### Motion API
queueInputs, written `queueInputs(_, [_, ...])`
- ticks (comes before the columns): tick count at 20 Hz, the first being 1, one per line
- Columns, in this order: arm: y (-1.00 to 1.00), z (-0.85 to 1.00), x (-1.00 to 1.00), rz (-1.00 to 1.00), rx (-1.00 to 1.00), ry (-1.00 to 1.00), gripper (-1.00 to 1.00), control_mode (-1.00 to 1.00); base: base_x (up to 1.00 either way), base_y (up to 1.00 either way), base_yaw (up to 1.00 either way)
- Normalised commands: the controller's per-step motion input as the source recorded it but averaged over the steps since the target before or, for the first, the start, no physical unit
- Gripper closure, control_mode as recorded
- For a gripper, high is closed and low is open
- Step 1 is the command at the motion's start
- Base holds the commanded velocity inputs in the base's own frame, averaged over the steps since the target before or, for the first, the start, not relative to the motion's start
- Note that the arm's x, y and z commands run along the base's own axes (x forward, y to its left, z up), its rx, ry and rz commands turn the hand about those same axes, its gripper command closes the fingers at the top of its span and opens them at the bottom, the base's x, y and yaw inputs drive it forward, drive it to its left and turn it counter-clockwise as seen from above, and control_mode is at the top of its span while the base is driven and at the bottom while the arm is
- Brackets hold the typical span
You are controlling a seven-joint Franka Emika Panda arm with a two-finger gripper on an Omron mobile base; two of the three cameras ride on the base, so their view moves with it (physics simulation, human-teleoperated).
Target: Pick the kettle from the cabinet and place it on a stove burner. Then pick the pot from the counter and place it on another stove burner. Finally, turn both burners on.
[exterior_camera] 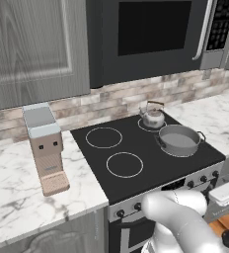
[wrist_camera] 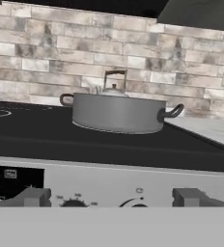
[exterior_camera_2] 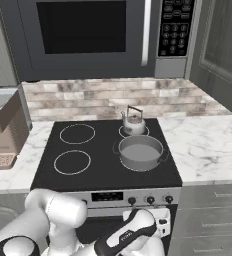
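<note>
Already in place, one kettle (exterior_camera_2: 133,121) and one pot (exterior_camera_2: 140,151) sit on two of four burners (exterior_camera_2: 72,162), rigid metal best lifted by handles. Below, the end effector (wrist_camera: 112,202) hangs spread and empty before five small, likely stiff knobs (exterior_camera_2: 150,199).

Little lettering can be made out in this kitchen: on the stove's front panel (wrist_camera: 109,185), seen from the hand camera, a dark display (wrist_camera: 7,185) at far left carries small pale characters, of which only a "45" can be read, the rest being blurred. The microwave's keypad (exterior_camera_2: 174,27) in the right base view shows rows of pale marks too small to read, and faint marks ring the stove knobs (wrist_camera: 74,204), also illegible.
</note>
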Motion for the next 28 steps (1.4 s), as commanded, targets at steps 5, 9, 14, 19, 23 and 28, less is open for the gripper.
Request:
queueInputs(5, [0.00, -0.05, 0.03, 0.00, 0.00, -0.04, -1.00, -1.00, 0.00, 0.00, 0.00])
queueInputs(9, [0.03, 0.00, 0.01, 0.00, 0.00, -0.04, -1.00, -1.00, 0.00, 0.00, 0.00])
queueInputs(14, [0.00, -0.02, 0.03, 0.00, 0.00, -0.01, -1.00, -1.00, 0.00, 0.00, 0.00])
queueInputs(19, [0.03, -0.07, 0.10, 0.00, 0.00, -0.02, -1.00, -1.00, 0.00, 0.00, 0.00])
queueInputs(23, [0.05, -0.09, 0.11, 0.00, 0.00, -0.01, -1.00, -1.00, 0.00, 0.00, 0.00])
queueInputs(28, [0.00, -0.10, 0.12, 0.00, 0.00, 0.00, -1.00, -1.00, 0.00, 0.00, 0.00])
